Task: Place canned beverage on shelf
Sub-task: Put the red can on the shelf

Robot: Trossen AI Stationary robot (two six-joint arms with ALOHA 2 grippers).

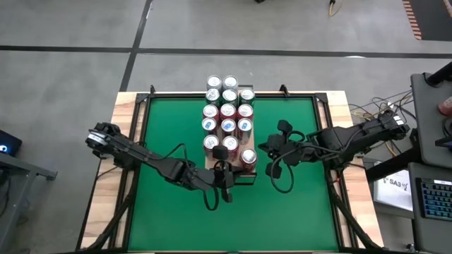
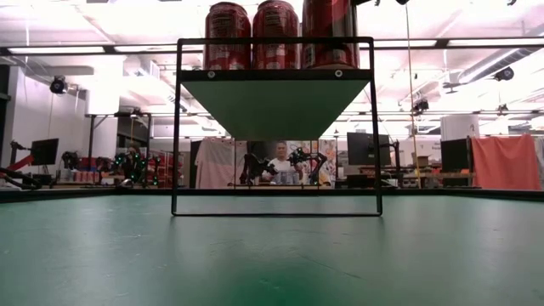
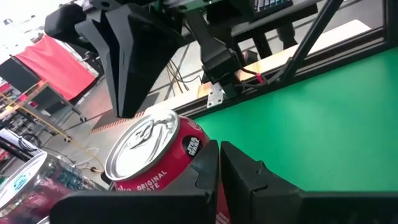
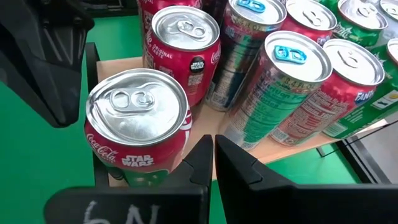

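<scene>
1. The shelf stands in the middle of the green table, and almost all of its board is covered with upright cans.
2. The cans stand in about three columns; most of them are red, and some have blue tabs.
3. At the near end of the shelf stands one red cola can with a silver top; in the right wrist view it is the closest can, at the corner of the board.
4. The left gripper is just beside the near end of the shelf. Its two fingers are pressed together and hold nothing.
5. In the left wrist view a red can is right in front of these closed fingers, but I cannot tell if they touch it.
6. The right gripper is on the right side of the shelf, near the red cola can. Its fingers are also closed together, and they grip nothing.
7. From the low view I see three red cans on the raised board, above the dark frame.
8. Far behind the table, a person is in the room.
</scene>
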